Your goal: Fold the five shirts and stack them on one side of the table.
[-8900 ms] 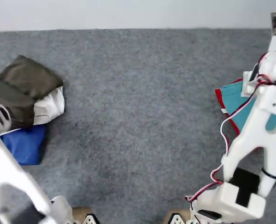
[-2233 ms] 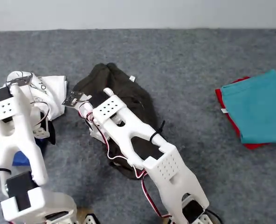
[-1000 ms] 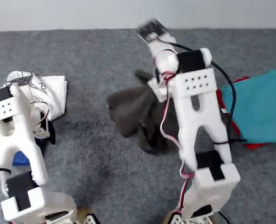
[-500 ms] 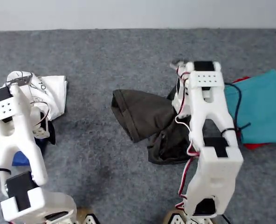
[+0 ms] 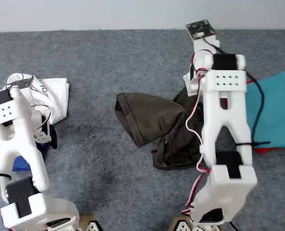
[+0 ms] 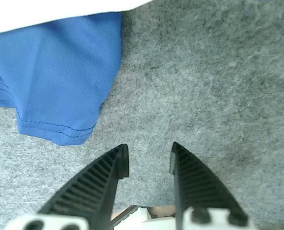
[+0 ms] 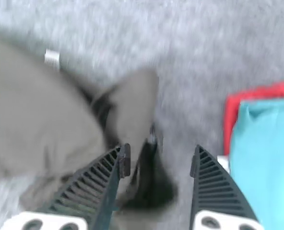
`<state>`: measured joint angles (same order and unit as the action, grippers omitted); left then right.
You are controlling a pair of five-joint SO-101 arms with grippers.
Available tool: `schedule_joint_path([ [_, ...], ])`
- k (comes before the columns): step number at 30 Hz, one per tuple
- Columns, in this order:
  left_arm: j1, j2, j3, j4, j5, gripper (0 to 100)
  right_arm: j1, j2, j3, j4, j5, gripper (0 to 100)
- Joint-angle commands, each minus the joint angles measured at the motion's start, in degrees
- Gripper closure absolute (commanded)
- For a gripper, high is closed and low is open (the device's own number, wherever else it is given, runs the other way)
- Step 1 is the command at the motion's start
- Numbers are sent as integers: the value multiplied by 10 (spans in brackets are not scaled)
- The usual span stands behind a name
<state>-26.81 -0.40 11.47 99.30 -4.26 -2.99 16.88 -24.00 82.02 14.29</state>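
Observation:
A dark olive shirt (image 5: 149, 120) lies crumpled in the middle of the grey mat, partly under my right arm (image 5: 222, 110). In the right wrist view my right gripper (image 7: 161, 151) hangs open just above the olive shirt (image 7: 36, 105), with nothing between its fingers. A folded teal shirt (image 5: 277, 115) rests on a red shirt (image 5: 264, 150) at the right edge. At the left, a white shirt (image 5: 53, 98) and a blue shirt (image 5: 18, 163) lie beside my left arm (image 5: 15, 139). My left gripper (image 6: 148, 149) is open over bare mat next to the blue shirt (image 6: 55, 81).
The grey mat (image 5: 94, 62) covers the whole table and runs back to a pale wall (image 5: 84, 14). Bare mat lies between the white shirt and the olive shirt, and along the far side. In the right wrist view the teal shirt (image 7: 266, 143) sits on the red one (image 7: 247, 98).
My right arm carried the olive shirt from the left pile to the middle, let it go, and has now drawn back toward the far side. The left arm moved down and sideways.

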Motion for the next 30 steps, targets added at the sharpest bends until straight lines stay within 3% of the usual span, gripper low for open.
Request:
schedule_joint_path([
  [1,3,-2,10,11,-3,848,13,49,-24,-68,-6,786],
  [10,3,-2,15,11,-3,848,14,169,-82,-152,-6,786],
  [23,3,-2,15,11,-3,848,-21,339,-253,-54,-3,796],
  [30,3,-2,15,11,-3,848,-20,360,-314,15,0,991],
])
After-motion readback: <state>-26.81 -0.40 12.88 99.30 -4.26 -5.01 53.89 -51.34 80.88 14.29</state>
